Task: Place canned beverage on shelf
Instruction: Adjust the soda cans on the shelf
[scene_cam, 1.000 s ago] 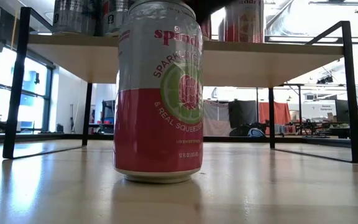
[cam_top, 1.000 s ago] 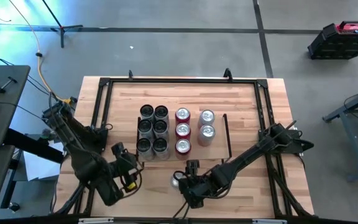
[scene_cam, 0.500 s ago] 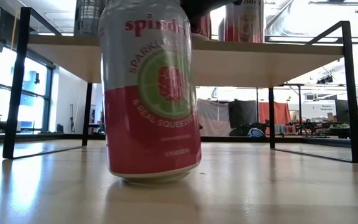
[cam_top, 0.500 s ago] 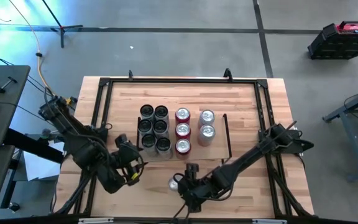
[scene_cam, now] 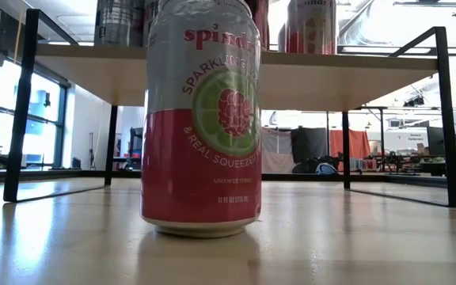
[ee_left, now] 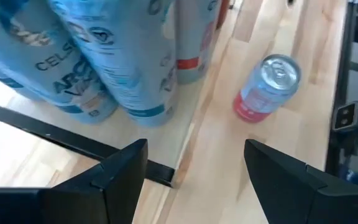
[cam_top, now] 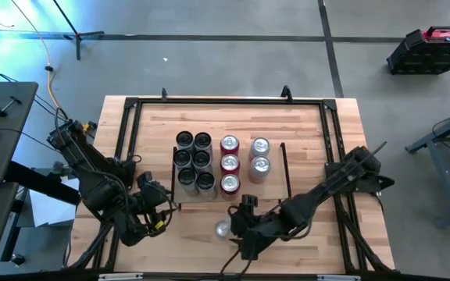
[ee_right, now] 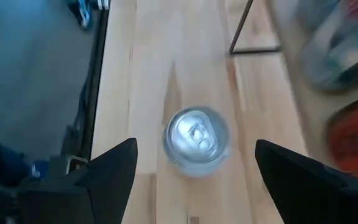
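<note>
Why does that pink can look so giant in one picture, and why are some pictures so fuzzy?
In the low view the can stands right by the lens, so it looms large and casts a faint reflection on the glossy tabletop. In the right wrist view the shelf's cans smear out of focus at the edge. In the left wrist view the blue cans are blurred, too near the camera.

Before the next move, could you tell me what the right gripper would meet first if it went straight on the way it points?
Probably the lone can, standing between the open right gripper fingers' line on the table.
</note>
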